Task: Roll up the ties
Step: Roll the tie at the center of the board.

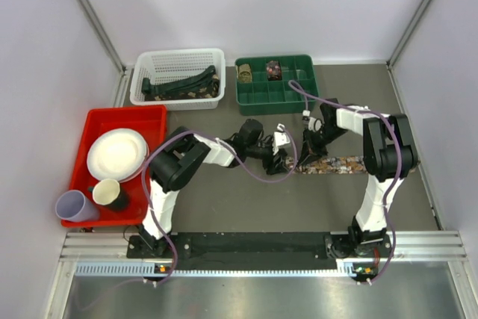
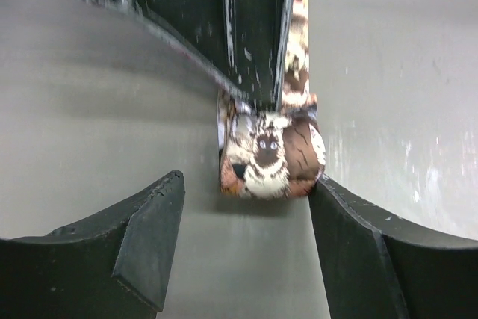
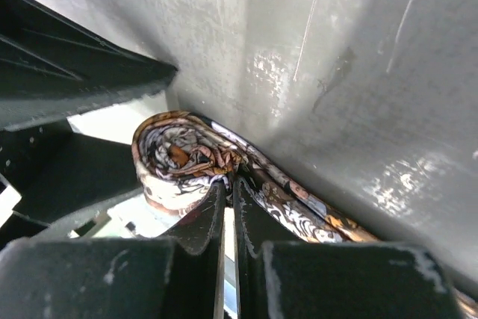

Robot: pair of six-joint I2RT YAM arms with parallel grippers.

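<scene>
Grey table (image 1: 224, 207), closed in by pale walls (image 1: 37, 50). At the far left of it, red tray (image 1: 84, 120) with white plate (image 1: 116, 153) and cream cup (image 1: 108, 193) inside, and lilac cup (image 1: 75, 205) at its near left corner. Further right, along the far side, white basket (image 1: 179, 52) holding dark tie (image 1: 183, 82), laid as a long strip. Beside the basket, green divided tray (image 1: 254, 99), with yellowish roll (image 1: 245, 73) and rolled reddish tie (image 1: 274, 70) in two far compartments. Near the middle of the table, left gripper (image 2: 246, 184) with fingers apart, one on each side of the coil (image 2: 269, 155) at the end of the floral tie (image 1: 336, 163); one finger touching the coil, the other clear of it. Just right of that, right gripper (image 3: 228, 188) with fingers pressed together, tips resting at the fold of the same coil; cannot tell whether cloth is nipped between them. From the coil, rest of the floral tie flat on the table, running to the right past the right arm (image 1: 385, 147).
</scene>
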